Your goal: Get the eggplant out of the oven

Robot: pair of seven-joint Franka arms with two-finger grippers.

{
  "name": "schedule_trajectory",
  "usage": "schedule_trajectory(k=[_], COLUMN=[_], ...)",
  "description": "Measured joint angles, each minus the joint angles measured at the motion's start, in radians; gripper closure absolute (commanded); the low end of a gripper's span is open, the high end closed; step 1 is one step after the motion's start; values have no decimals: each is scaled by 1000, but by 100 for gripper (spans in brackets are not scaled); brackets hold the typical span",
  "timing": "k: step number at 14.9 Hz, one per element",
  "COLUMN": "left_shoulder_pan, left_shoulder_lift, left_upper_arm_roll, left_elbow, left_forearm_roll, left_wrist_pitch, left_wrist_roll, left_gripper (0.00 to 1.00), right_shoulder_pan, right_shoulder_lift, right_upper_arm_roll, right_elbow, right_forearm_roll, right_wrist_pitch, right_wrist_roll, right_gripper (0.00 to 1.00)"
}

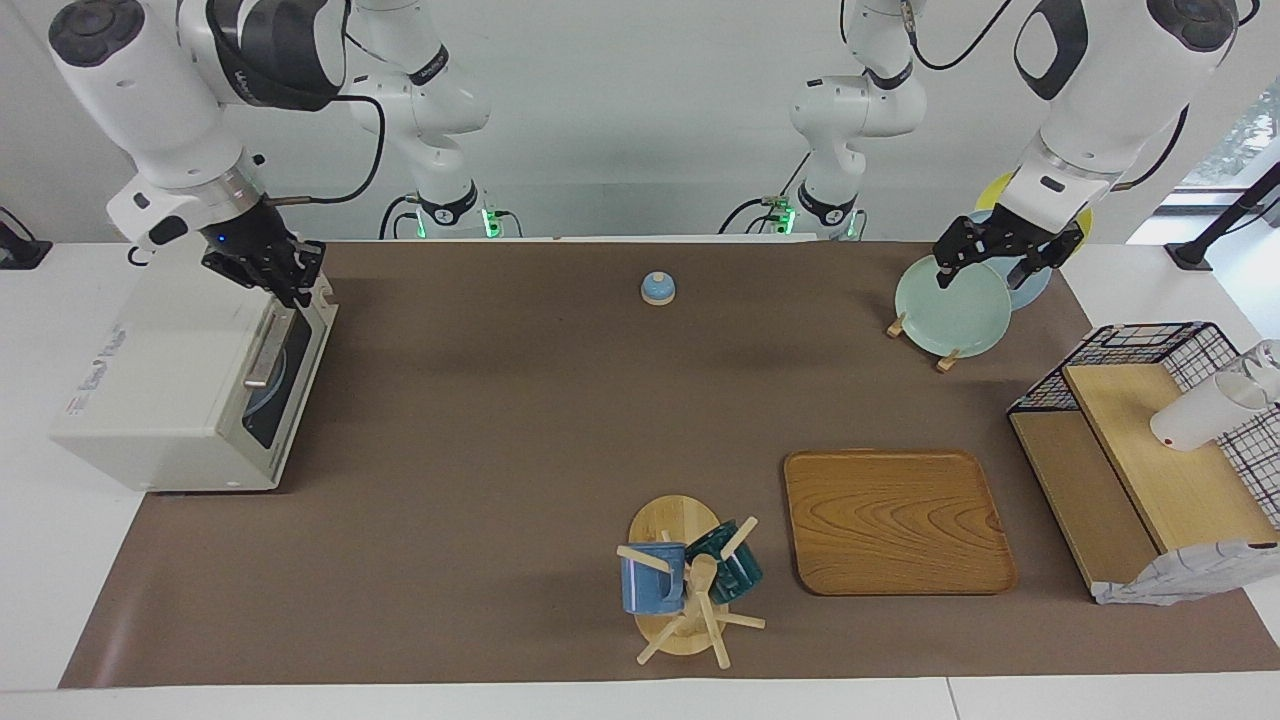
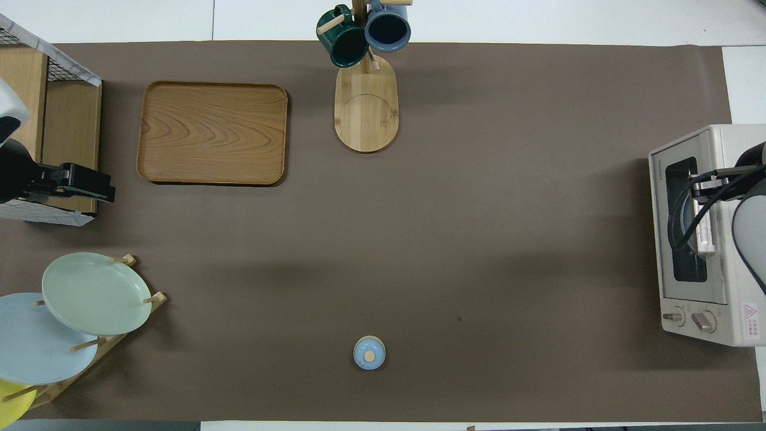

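Facing view: right end effector point(image 1: 287, 283) pressed together at closed oven point(image 1: 190, 375) door's top edge, left end effector point(image 1: 992, 262) spread, waiting over plates; eggplant unseen, presumably inside; next, pull door down.

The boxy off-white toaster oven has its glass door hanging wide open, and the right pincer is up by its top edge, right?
Not quite: the boxy off-white toaster oven has its glass door closed, as the facing view shows. The right pincer is indeed at its top edge.
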Motion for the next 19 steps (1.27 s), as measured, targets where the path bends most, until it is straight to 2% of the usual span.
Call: schedule_trajectory(k=[7, 13, 19], left_shoulder_pan=[0, 0, 0], left_shoulder_lift=[0, 0, 0], left_upper_arm_roll=[0, 0, 0], left_elbow=[0, 0, 0], left_forearm_roll=[0, 0, 0], left_wrist_pitch=[0, 0, 0], left_wrist_roll=[0, 0, 0], left_gripper=[0, 0, 0], right_shoulder_pan=[-30, -35, -22], right_shoulder_lift=[-2, -5, -34], right_upper_arm_roll=[-3, -3, 0], right_elbow=[-138, -167, -228], right_forearm_roll=[-79, -90, -58], right_wrist_pitch=[104, 116, 187], right_wrist_roll=[0, 0, 0], right_gripper=[100, 100, 100])
